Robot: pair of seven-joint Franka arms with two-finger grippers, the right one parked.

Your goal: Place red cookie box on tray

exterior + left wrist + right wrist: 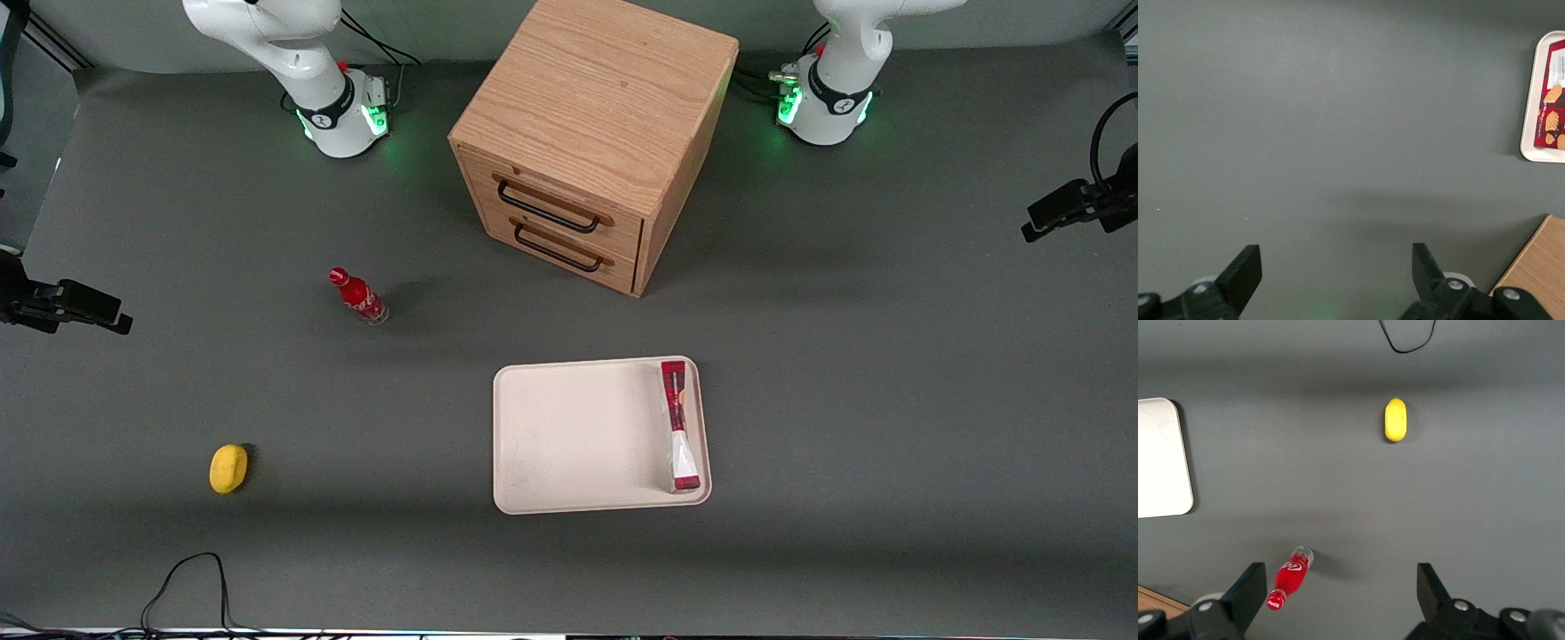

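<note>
Gripper (1331, 280) hanging high over bare grey table (1338, 133), fingers (1241, 273) spread wide apart, holding nothing. Pointing straight down, well away from the tray (1531, 100) and the wooden drawer cabinet (1538, 267).

Red cookie box (677, 425) already lying on the tray (578, 436), standing on its thin edge along the rim toward the working arm's end. Sitting fully inside the rim, touching nothing else.

Looking like the job is done, or very nearly. Best thing now: staying up high and clear, not bumping the cabinet (596, 133), not going back down near the box, since a thin box on its edge could tip over with one little knock.

Arm reached out to the side, gripper at the right edge of the front view.

Small red bottle (357, 296) standing and yellow lemon-like thing (228, 468) lying well apart from the tray, toward the parked arm's end of the table.
</note>
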